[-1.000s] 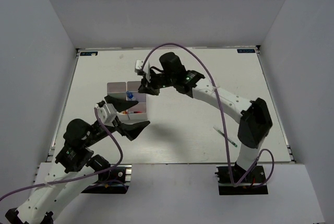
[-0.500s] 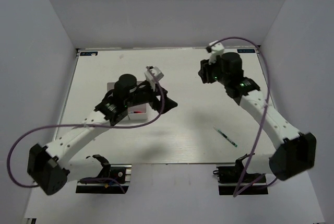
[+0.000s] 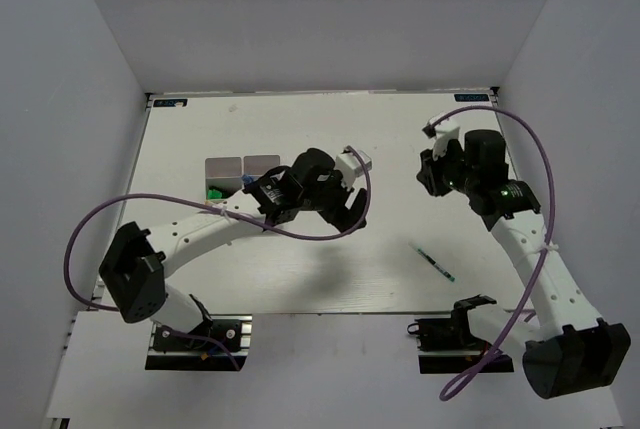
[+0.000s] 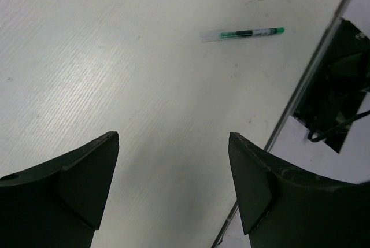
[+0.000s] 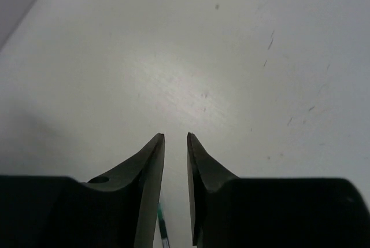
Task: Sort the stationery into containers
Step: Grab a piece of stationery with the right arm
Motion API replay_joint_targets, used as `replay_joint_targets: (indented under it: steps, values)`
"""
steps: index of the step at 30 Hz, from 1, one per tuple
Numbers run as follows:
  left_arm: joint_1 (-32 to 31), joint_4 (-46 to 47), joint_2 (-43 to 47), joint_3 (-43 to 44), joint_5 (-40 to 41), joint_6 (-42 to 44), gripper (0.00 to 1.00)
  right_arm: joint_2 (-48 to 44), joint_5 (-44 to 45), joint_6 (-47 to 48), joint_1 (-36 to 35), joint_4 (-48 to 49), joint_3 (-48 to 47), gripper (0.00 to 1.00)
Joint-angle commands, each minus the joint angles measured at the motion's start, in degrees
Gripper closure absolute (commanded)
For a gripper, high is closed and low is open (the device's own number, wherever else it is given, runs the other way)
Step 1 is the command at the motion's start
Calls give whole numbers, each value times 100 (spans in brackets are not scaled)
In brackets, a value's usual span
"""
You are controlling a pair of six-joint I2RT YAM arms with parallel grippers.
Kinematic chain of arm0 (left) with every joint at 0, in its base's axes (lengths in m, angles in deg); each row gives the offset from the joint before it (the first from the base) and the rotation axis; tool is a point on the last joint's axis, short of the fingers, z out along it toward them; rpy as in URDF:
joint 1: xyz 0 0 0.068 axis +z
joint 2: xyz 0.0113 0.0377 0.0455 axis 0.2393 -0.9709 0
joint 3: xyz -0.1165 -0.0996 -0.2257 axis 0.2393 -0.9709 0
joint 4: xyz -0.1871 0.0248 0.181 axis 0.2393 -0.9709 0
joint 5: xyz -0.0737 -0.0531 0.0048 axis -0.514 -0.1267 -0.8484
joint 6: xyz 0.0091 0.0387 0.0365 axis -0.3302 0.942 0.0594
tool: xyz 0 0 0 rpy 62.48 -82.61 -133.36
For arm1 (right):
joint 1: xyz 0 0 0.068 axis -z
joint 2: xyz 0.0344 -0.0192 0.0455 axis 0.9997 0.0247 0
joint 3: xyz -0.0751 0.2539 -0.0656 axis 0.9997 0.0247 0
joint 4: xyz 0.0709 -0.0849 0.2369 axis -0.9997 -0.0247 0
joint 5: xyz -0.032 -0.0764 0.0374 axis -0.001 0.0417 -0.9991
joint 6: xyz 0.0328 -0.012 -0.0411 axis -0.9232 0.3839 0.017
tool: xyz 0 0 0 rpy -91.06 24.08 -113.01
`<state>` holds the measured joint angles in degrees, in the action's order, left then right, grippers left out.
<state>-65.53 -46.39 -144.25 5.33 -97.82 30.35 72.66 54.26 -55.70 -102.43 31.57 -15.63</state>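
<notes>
A thin dark green pen with a green tip [image 3: 435, 262] lies on the table at the right front; it also shows in the left wrist view [image 4: 243, 33], and a bit of it shows under my right fingers [image 5: 161, 228]. The white compartment tray [image 3: 225, 166] stands at the left middle, partly hidden by my left arm, with a green-capped item [image 3: 215, 192] and a blue-capped tube [image 3: 247, 184] in it. My left gripper [image 3: 345, 217] [image 4: 173, 138] is wide open and empty, right of the tray. My right gripper [image 3: 426, 181] [image 5: 176, 137] is empty, its jaws a narrow gap apart, above bare table behind the pen.
The table's front edge and a dark arm base [image 4: 341, 80] show at the right of the left wrist view. White walls enclose the table on three sides. My left arm [image 3: 200, 234] stretches across the table's front left.
My left gripper has swung right, from over the tray to the table's middle. My right gripper has pulled back from the tray to the right side of the table.
</notes>
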Motion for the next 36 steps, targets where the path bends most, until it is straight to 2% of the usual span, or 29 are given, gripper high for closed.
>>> replay_joint_targets:
  steps: [1, 2, 3, 4, 5, 9, 15, 23, 36]
  values:
    - [26, -227, 697, 55, 775, -95, 14, 261, -715, 1217, 40, -1378, -193, 70]
    - [26, -226, 701, -33, 776, -95, 14, 471, -717, 1221, 40, -1382, -246, 69]
    - [26, -96, 1084, -138, 776, -148, 14, 552, -891, 1499, 31, -1956, -290, 67]
    - [26, -25, 1296, -261, 845, -148, 14, 788, -928, 1728, 40, -2110, -369, 64]
    - [26, 37, 1507, -488, 916, -148, 13, 860, -928, 1870, 23, -2503, -370, 57]
    - [26, 169, 2404, -965, 1249, -148, 10, 1124, -570, 2064, 5, -2525, 58, 44]
    - [131, 169, 3257, -1308, 1513, -148, 1, 1309, -128, 2029, -13, -2235, 543, 44]
    - [132, 169, 3882, -1712, 1576, -148, 1, 1809, 373, 2144, -48, -1760, 1141, 43]
    - [132, 169, 3935, -1765, 1576, -95, 1, 2574, 645, 2055, -171, -1303, 1379, 44]
